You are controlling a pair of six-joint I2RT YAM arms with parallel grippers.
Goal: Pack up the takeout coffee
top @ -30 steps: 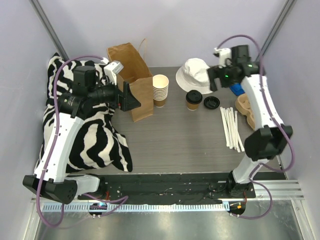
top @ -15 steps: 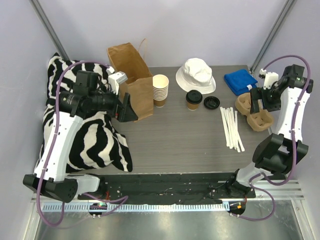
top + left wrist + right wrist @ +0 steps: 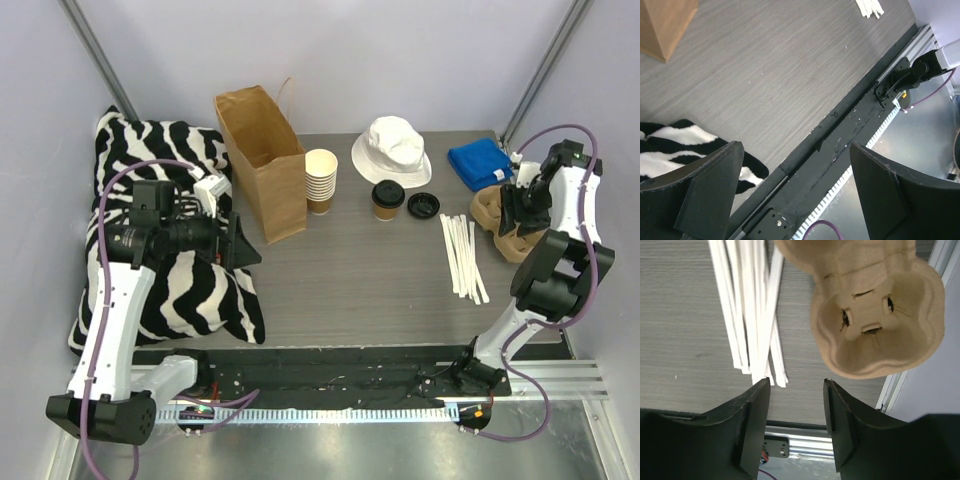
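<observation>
At the left of the overhead view, a zebra-striped cushion (image 3: 165, 290) lies over the left edge of the table (image 3: 350, 280). The left tool (image 3: 240, 243) hangs above the cushion's right edge with its jaws spread wide and nothing between them. Its wrist view shows bare table, the front rail and a corner of the cushion in the gap. A brown paper bag (image 3: 265, 170) stands upright in the upper left, with a stack of lidless cups (image 3: 321, 178) just right of it. The coffee cup (image 3: 388, 199), black lid on, stands upright near the upper middle, in front of a white hat (image 3: 392, 150) and just left of a loose black lid (image 3: 423, 205). White sticks (image 3: 462, 255) lie further right. At the right edge, the right tool (image 3: 522, 205) hangs over a pulp cup tray (image 3: 488, 208), jaws partly open and empty, well apart from the coffee cup. A blue cloth (image 3: 478, 162) lies behind the tray.
</observation>
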